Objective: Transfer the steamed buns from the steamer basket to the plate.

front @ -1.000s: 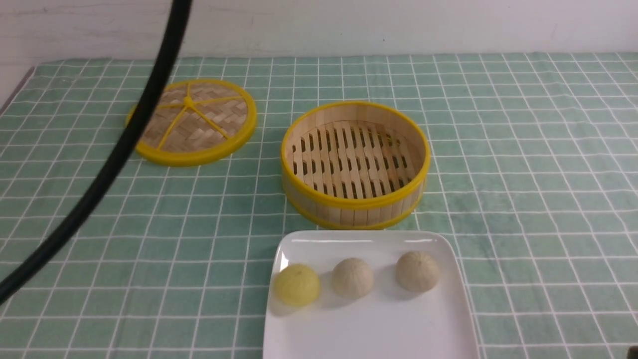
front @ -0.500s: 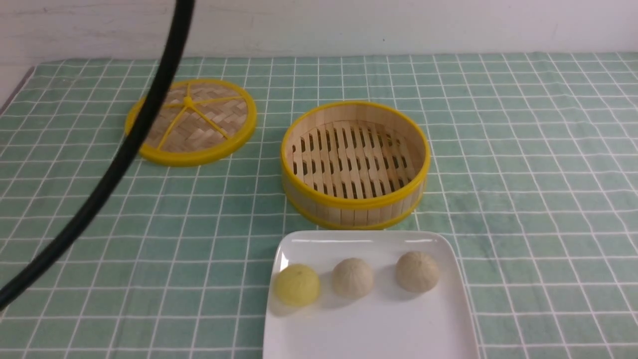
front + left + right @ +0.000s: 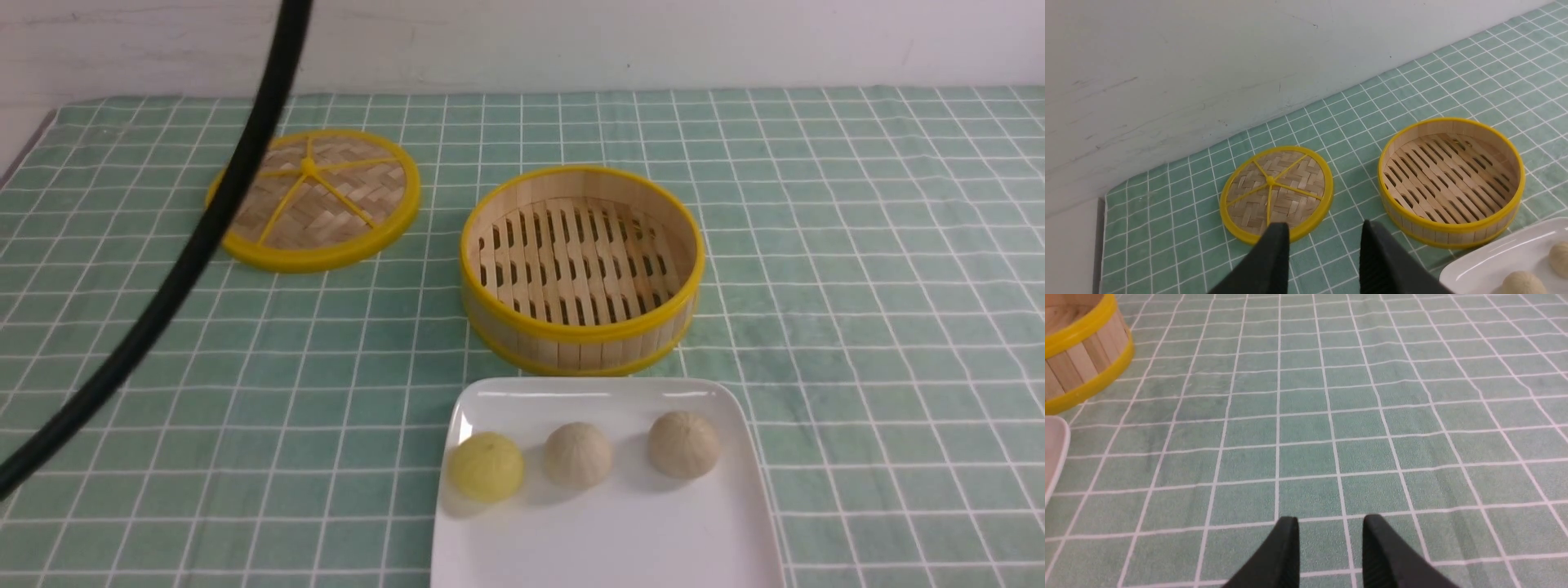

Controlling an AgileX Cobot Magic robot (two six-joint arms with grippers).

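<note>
Three steamed buns lie in a row on the white plate (image 3: 620, 539): a pale yellow bun (image 3: 486, 466), a cream bun (image 3: 577, 456) and another cream bun (image 3: 683, 444). The steamer basket (image 3: 581, 327) stands behind the plate with nothing in it; it also shows in the left wrist view (image 3: 1412, 228). My left gripper (image 3: 1324, 230) is open and empty, high above the cloth between lid and basket. My right gripper (image 3: 1330, 524) is open and empty, over bare cloth right of the basket (image 3: 1081, 363). Neither gripper shows in the front view.
The flat woven lid (image 3: 314, 200) lies on the green checked cloth at the back left. A black cable (image 3: 196, 245) arcs across the left of the front view. A white wall bounds the far edge of the table.
The black cable swayed slightly right and back. The buns, plate, basket and lid have not moved.
</note>
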